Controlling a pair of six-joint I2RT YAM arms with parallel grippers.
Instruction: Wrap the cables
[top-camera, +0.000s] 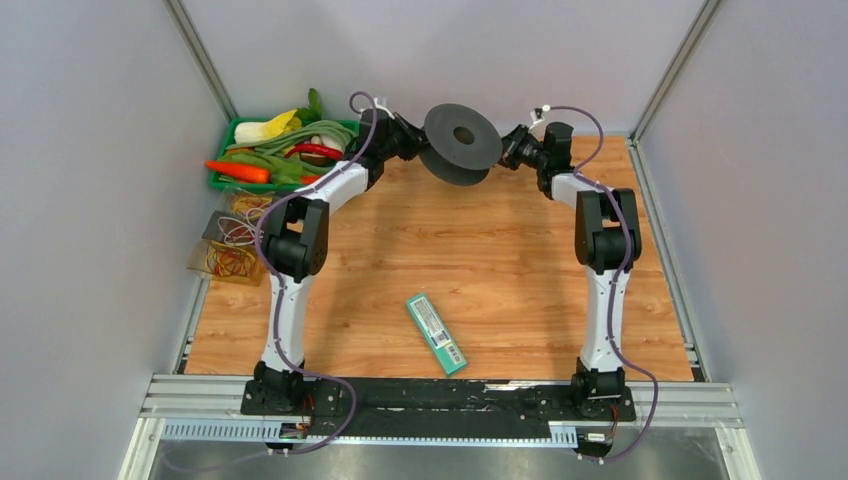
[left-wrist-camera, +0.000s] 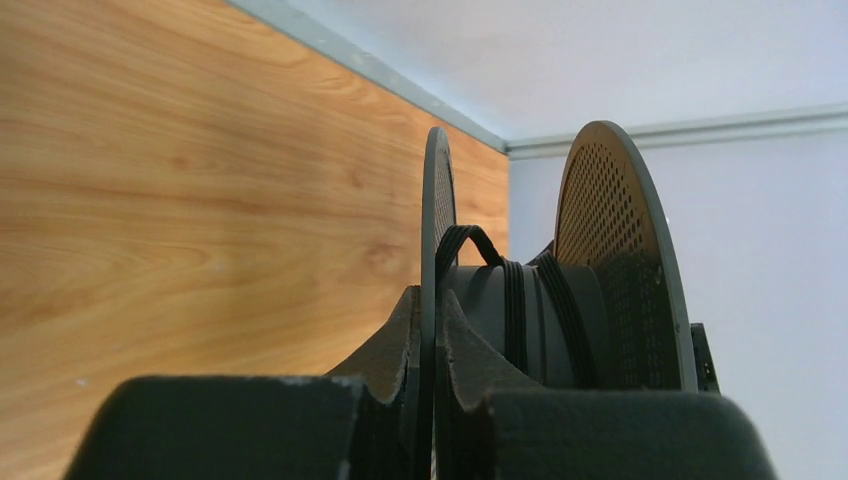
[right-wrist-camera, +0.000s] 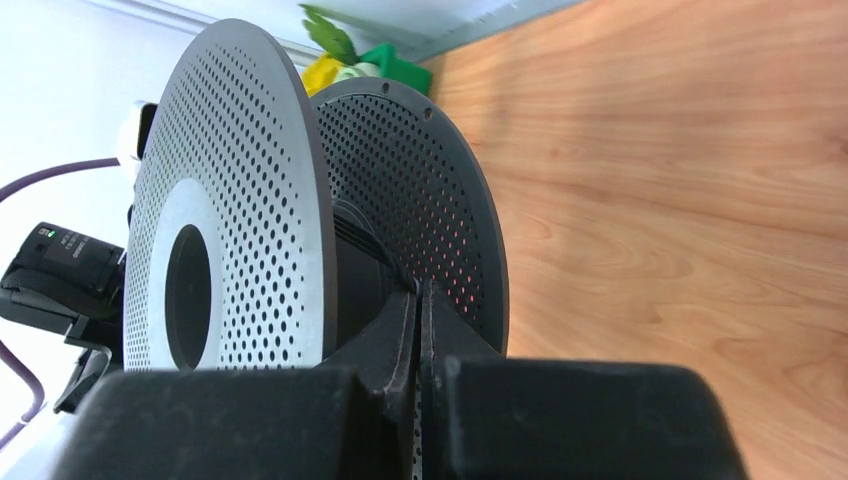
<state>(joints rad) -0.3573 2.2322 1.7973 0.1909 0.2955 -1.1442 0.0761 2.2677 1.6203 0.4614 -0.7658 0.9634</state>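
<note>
A dark grey round spool (top-camera: 460, 143) with perforated flanges is held in the air over the back of the wooden table between both grippers. My left gripper (top-camera: 418, 140) is shut on the edge of one flange (left-wrist-camera: 436, 200), which stands edge-on between its fingertips (left-wrist-camera: 452, 318). Thin black cables (left-wrist-camera: 514, 310) are wound in a few turns round the hub, with one loop rising beside that flange. My right gripper (top-camera: 510, 148) is shut at the spool's other side. In the right wrist view black cable strands (right-wrist-camera: 375, 250) run from the hub into its closed fingertips (right-wrist-camera: 408, 300).
A green basket (top-camera: 228, 180) of vegetables stands at the back left, close to the left arm. A tangle of yellowish wires (top-camera: 232, 262) lies at the left edge. A teal box (top-camera: 436, 333) lies near the table's front middle. Grey walls close in the back and sides.
</note>
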